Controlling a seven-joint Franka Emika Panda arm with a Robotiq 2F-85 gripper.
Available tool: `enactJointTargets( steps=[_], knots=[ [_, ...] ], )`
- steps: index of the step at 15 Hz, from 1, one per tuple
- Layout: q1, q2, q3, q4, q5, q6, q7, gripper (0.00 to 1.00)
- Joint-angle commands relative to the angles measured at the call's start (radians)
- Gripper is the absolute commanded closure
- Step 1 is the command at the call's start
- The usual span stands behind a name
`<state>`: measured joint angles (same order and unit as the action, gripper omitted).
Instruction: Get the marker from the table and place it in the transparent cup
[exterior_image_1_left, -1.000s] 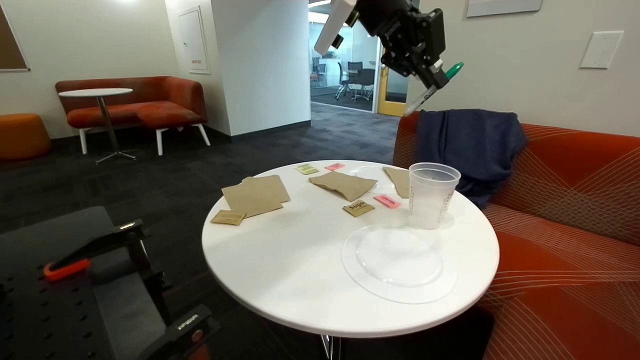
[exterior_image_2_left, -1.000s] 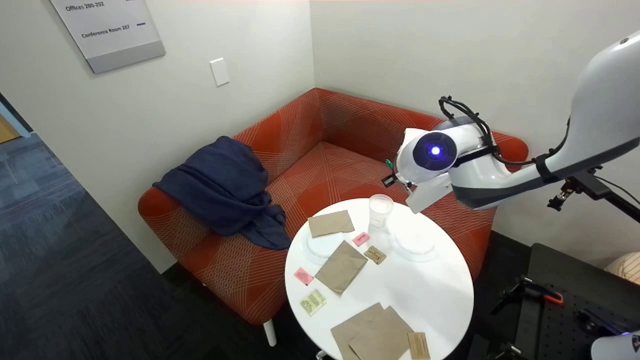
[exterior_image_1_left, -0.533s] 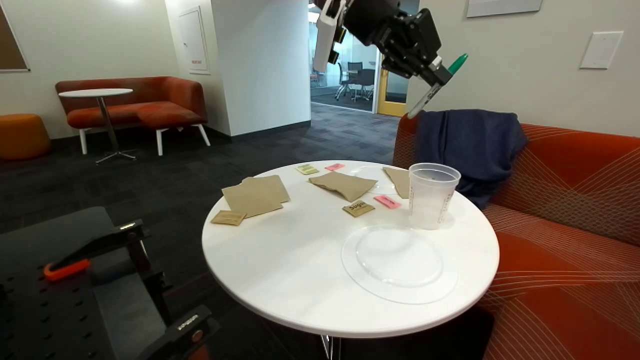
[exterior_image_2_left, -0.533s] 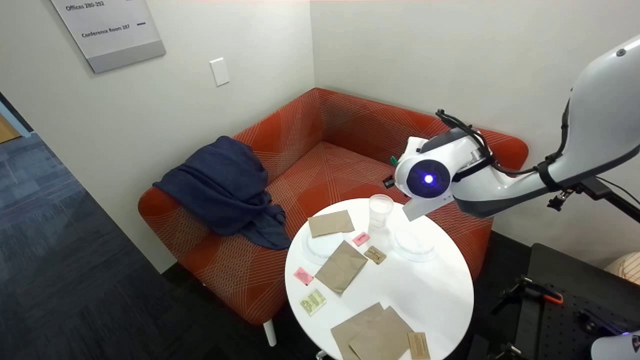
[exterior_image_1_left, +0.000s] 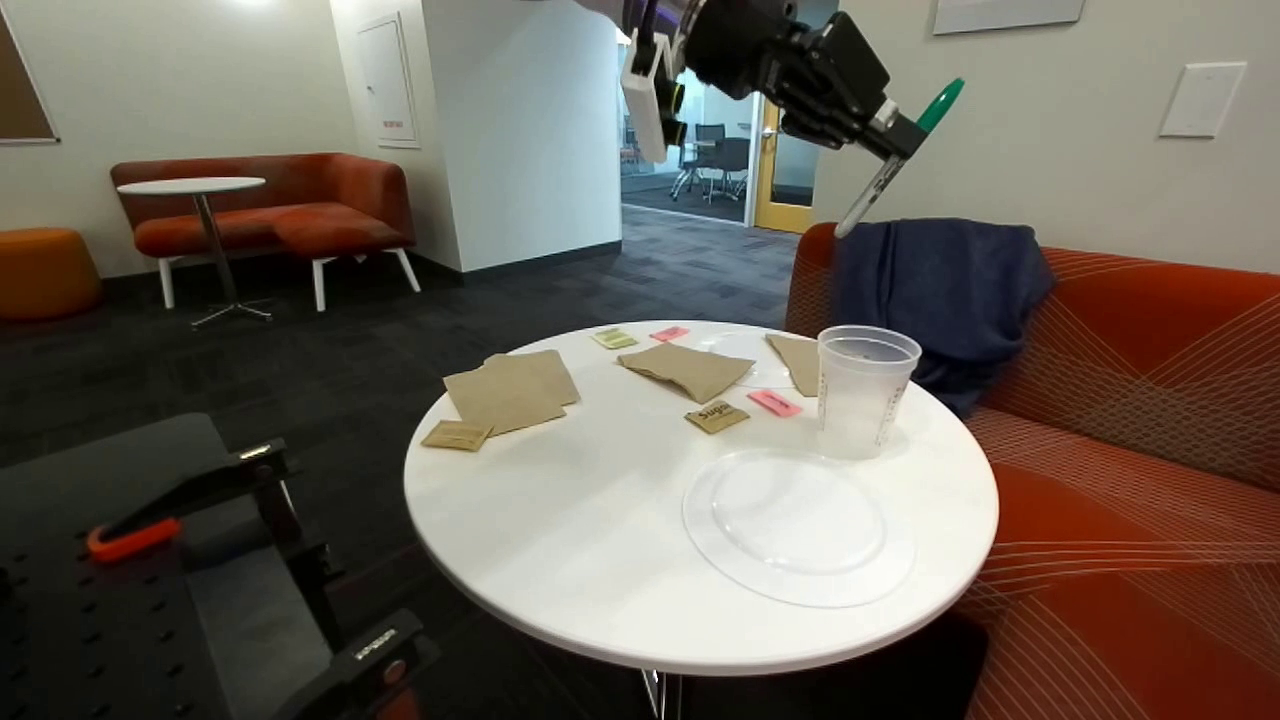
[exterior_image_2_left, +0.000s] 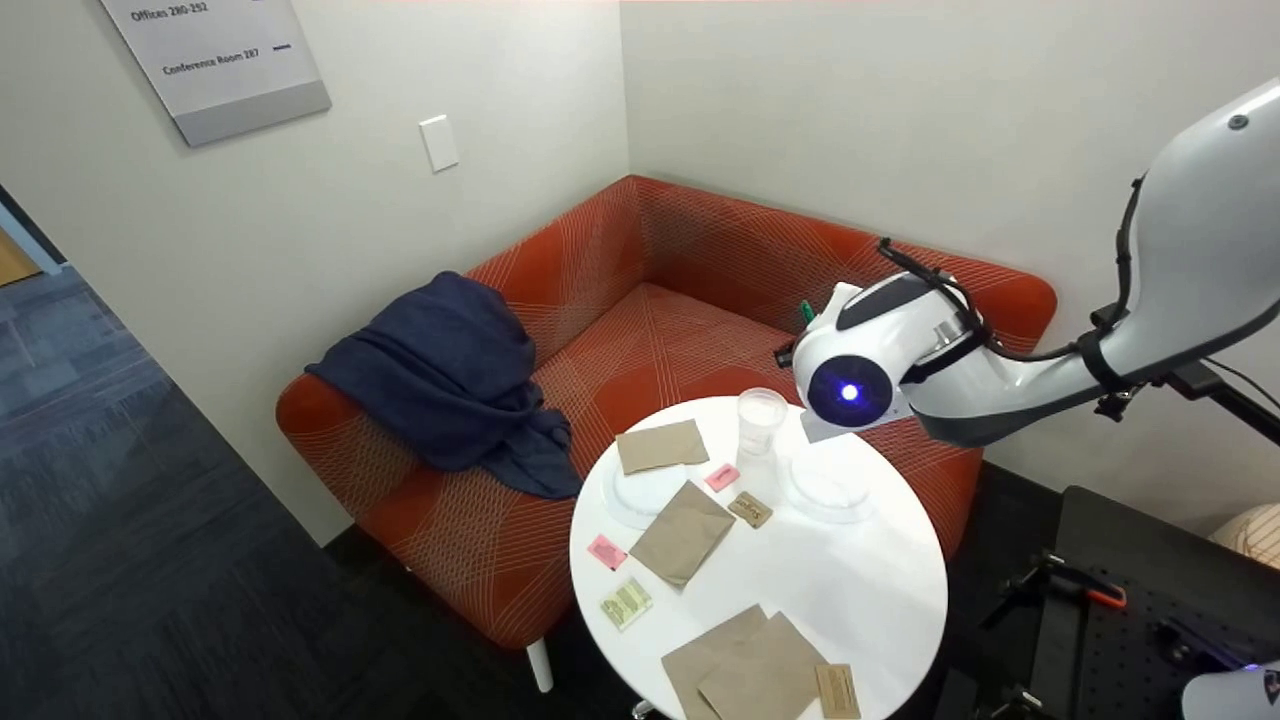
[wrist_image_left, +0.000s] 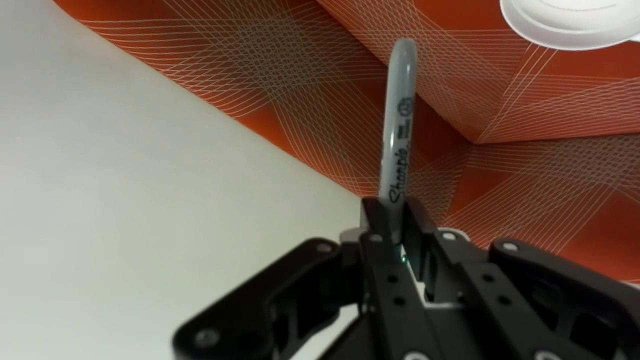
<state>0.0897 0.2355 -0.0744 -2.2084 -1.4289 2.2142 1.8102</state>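
Note:
My gripper (exterior_image_1_left: 905, 140) is shut on the marker (exterior_image_1_left: 876, 193), high above the table (exterior_image_1_left: 580, 560). The marker has a grey body and a green cap; it is tilted, cap end up and pale end down. In the wrist view the gripper (wrist_image_left: 395, 210) pinches the grey marker body (wrist_image_left: 397, 125), with the cap mostly hidden behind the fingers. In an exterior view only the green cap of the marker (exterior_image_2_left: 807, 312) shows beside the arm. The transparent cup (exterior_image_1_left: 862, 400) stands upright on the table near the couch; it also shows in an exterior view (exterior_image_2_left: 760, 420). The marker is apart from it.
A clear plate (exterior_image_1_left: 800, 515) lies in front of the cup. Brown napkins (exterior_image_1_left: 515, 390), a sugar packet (exterior_image_1_left: 717, 416) and pink packets (exterior_image_1_left: 775, 403) lie on the table. A red couch (exterior_image_2_left: 690, 320) with a dark cloth (exterior_image_2_left: 440, 370) borders it. A pale round rim (wrist_image_left: 575, 30) is cut off.
The gripper, still holding the marker, has moved slightly right in both exterior views. The marker has turned steeper, its cap end rising. The cup and the items on the table have not moved.

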Motion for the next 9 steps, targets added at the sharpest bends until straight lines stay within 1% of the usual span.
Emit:
enactJointTargets(
  steps=[1,5,9],
  knots=[
    [-0.001,0.047,0.053,0.062,-0.006,-0.104,0.114,0.96],
    [0.006,0.098,0.089,0.115,-0.02,-0.186,0.229,0.96],
    [0.009,0.15,0.099,0.157,-0.033,-0.245,0.33,0.96]
  ],
)
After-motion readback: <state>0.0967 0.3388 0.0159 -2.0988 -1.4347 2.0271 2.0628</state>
